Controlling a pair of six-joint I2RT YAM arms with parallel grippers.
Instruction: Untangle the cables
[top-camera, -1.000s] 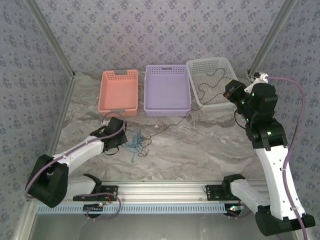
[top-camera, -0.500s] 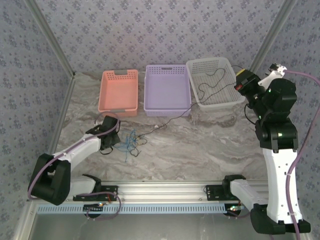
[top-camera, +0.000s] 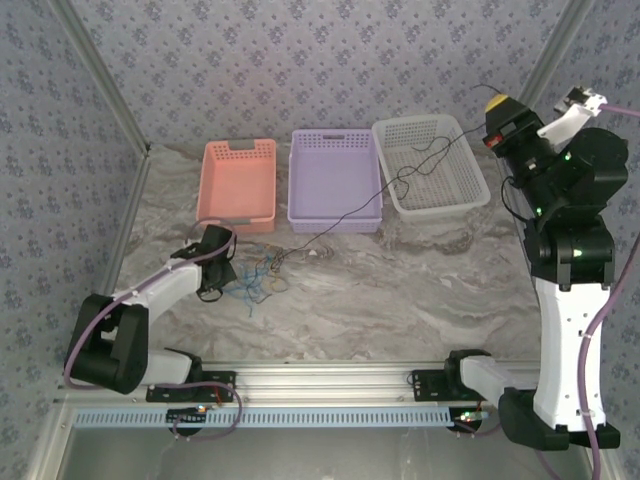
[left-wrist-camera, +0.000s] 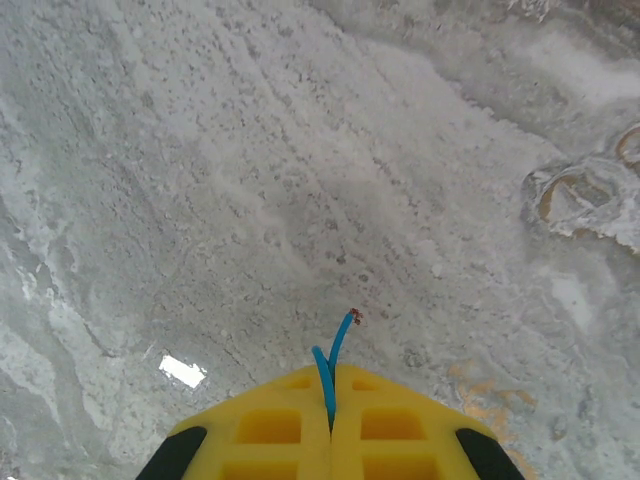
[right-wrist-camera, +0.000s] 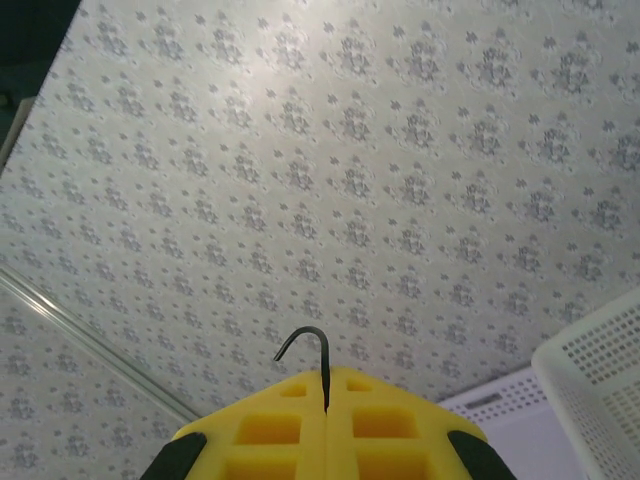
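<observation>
Right pincer: yellow pads pressed together on the black cable, with a short hooked end sticking out above them. It is raised high, behind and to the right of the purple basket.

Left pincer: pads closed on the blue cable, frayed tip showing. It sits low over the tabletop, front-left of the purple basket and just beside the tangle.

Black cable descends from the right pincer, crosses the white basket, passes the purple basket's front right corner and ends in the tangle. Tan strands there are too thin to trace.

Step in hand (judgement): draw the black cable out while the blue one is anchored.
- Pull slowly along the cable's own line. A sideways tug would likely cinch the knot.
- Hold the left pincer low and fixed so the bundle does not lift or slide.
- Stop if the whole tangle travels toward the purple basket.

Edges: the cable could catch on the basket rims and drag a light basket. The frame post and wall stand close behind the right pincer, so little travel remains that way.

Open room: bare tabletop front-right of the purple basket.
</observation>
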